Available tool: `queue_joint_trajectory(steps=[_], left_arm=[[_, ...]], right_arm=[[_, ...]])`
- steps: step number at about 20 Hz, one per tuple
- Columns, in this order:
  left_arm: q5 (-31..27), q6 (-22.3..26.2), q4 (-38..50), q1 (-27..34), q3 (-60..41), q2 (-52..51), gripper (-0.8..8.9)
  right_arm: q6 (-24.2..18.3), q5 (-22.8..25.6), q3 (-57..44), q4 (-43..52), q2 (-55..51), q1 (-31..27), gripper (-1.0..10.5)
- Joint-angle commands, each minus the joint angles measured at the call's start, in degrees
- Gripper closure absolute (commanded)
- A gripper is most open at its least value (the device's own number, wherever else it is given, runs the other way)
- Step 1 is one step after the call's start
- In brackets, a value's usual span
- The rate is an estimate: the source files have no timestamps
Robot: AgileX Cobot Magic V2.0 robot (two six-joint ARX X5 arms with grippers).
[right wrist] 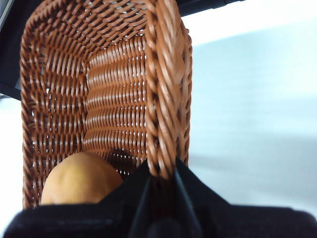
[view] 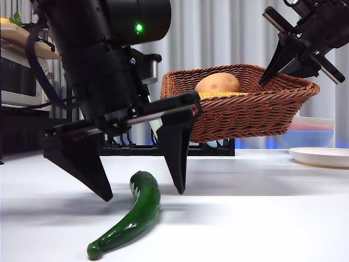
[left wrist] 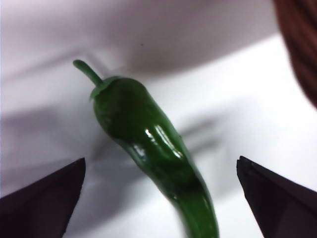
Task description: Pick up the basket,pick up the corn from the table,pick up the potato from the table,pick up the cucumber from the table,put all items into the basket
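The dark green cucumber [view: 136, 213] [left wrist: 148, 144] lies on the white table in front. My left gripper [view: 143, 194] [left wrist: 161, 159] hangs open just above it, one jaw on each side and neither touching. Behind it is the brown wicker basket [view: 245, 114] [right wrist: 119, 99], with my right gripper [view: 272, 71] [right wrist: 161, 173] shut on its rim. The tan potato [view: 218, 83] [right wrist: 79, 178] rests inside the basket. Beside it, a yellow strip of the corn [view: 223, 95] shows just over the rim in the front view.
A white plate [view: 322, 157] sits on the table at the right edge. A black rack [view: 218, 147] stands behind and below the basket. A shelf with an appliance [view: 22, 71] fills the far left.
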Motion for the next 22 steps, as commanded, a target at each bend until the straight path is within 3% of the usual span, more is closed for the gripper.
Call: queue_joint_trajectory(steps=[1, 4, 6, 10, 12, 15, 17, 19, 22], left_arm=[[-0.15, 1.40, 1.49, 0.31, -0.31, 1.27, 4.55], [-0.15, 2.40, 1.86, 0.35, -0.31, 1.97, 6.51], [-0.39, 3.34, 1.77, 0.35, -0.31, 1.97, 8.35], [-0.28, 4.61, 1.16, 0.13, -0.28, 1.79, 8.22], [1.22, 5.22, -3.82, -0.85, -0.28, -0.94, 8.22], [2.84, 6.01, -14.03, -5.03, -0.24, -11.93, 8.22], [2.60, 4.52, -14.51, -8.44, 0.98, -21.24, 8.22], [-0.94, 4.24, -10.71, -9.90, 5.55, -27.69, 8.22], [-11.87, 12.15, -9.07, -6.60, 16.04, -26.23, 8.22]], right_arm=[[0.96, -0.72, 0.72, 1.16, -0.04, -0.04, 9.6], [0.96, -0.74, 0.81, 1.16, -0.04, -0.09, 9.6], [0.98, -0.74, 0.83, 1.16, -0.04, -0.09, 9.6], [0.96, -0.74, 0.83, 1.14, -0.04, -0.09, 9.6], [0.96, -0.74, 0.83, 1.14, -0.04, -0.07, 9.6], [0.85, -0.70, 0.83, 1.18, -0.04, -0.07, 9.6], [0.85, -0.68, 0.83, 1.20, -0.04, -0.04, 9.6], [0.92, -0.72, 0.83, 1.18, -0.04, 0.22, 9.6], [0.98, -0.76, 0.83, 1.01, -0.04, 1.97, 9.6]])
